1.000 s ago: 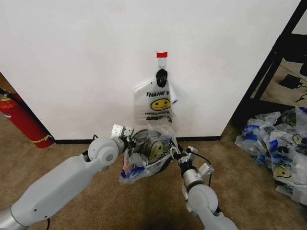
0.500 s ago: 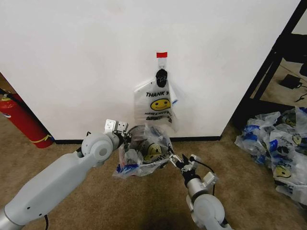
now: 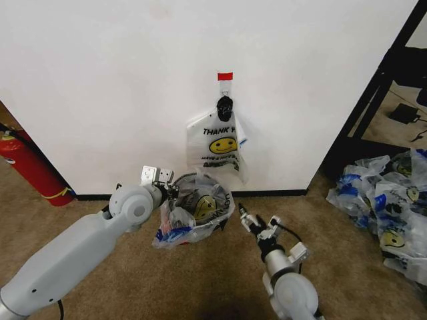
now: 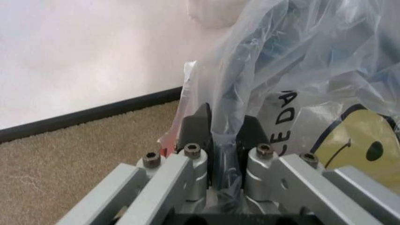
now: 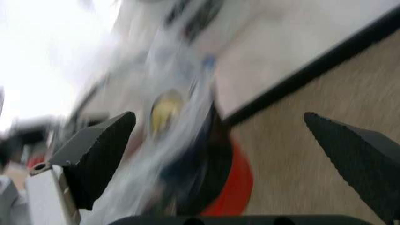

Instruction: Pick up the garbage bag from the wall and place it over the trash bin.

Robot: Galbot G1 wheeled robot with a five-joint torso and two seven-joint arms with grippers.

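A garbage bag [image 3: 197, 208] with a yellow smiley face is draped over the trash bin at the foot of the wall [image 3: 120, 87]. The bin's dark body and red base [image 5: 212, 180] show through the plastic in the right wrist view. My left gripper [image 3: 167, 190] is shut on the bag's rim on its left side; its black fingers [image 4: 200, 133] pinch the film [image 4: 226, 117]. My right gripper [image 3: 257, 220] hovers open just right of the bag, holding nothing, its fingers [image 5: 93, 150] spread wide. More identical bags [image 3: 220, 143] hang from the hook under the red tape [image 3: 225, 76].
A red fire extinguisher [image 3: 27, 167] leans against the wall at far left. A heap of similar bags [image 3: 383, 207] lies on the brown carpet at right, beside a black shelf frame [image 3: 377, 93]. A black baseboard [image 3: 273, 193] runs along the wall.
My right gripper has let go of the bag's rim and drawn back to the right. The left gripper has pulled its side of the bag leftward, and the bag has settled over the bin.
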